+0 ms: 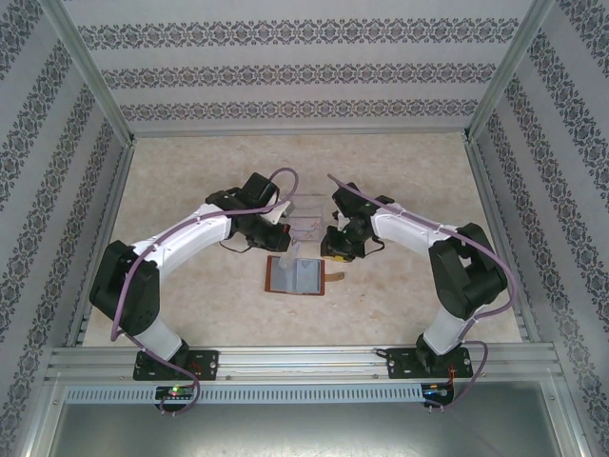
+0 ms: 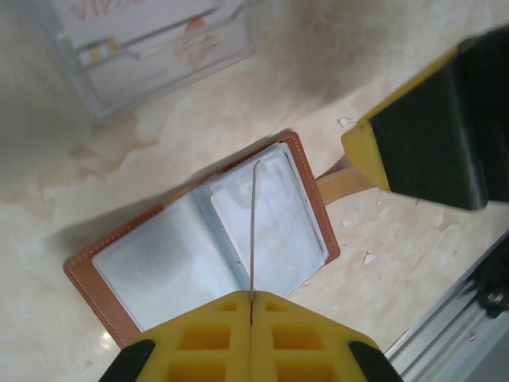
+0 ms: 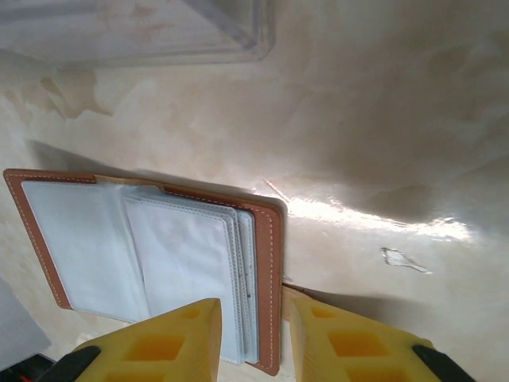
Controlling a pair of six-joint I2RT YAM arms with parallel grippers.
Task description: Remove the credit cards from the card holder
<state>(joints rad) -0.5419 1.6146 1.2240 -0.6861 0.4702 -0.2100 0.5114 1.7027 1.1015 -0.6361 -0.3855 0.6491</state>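
The card holder (image 2: pixel 159 270) lies open and flat on the table (image 2: pixel 238 87), brown cover down and pale grey-blue pockets facing up. Its snap tab (image 2: pixel 342 185) sticks out flat from its right edge.

The left gripper (image 2: pixel 251 301) hangs high at the far edge of the card holder, by its left half. Its yellow fingers (image 2: pixel 207 334) are pressed fully together, with no gap between them. They clamp one credit card (image 2: pixel 254 231) by its near edge. From the left wrist the card is seen edge-on, as a thin pale line running from the fingertips out over the right-hand pocket. From the top view the card stands steeply above the card holder. Whether its far end has left the pocket cannot be told.

The right gripper (image 3: pixel 254 310) is at the right edge of the card holder, close to the snap tab. Its jaws stand partly open. One finger is over the stack of pockets, and the other is just outside the stitched brown edge, so that edge lies in the gap between them. Whether the fingers press on the card holder or only straddle it cannot be told. This gripper carries no card.

A clear plastic rack (image 1: pixel 309 211) stands on the table just beyond the card holder, behind both grippers. Faint orange print shows through its walls.
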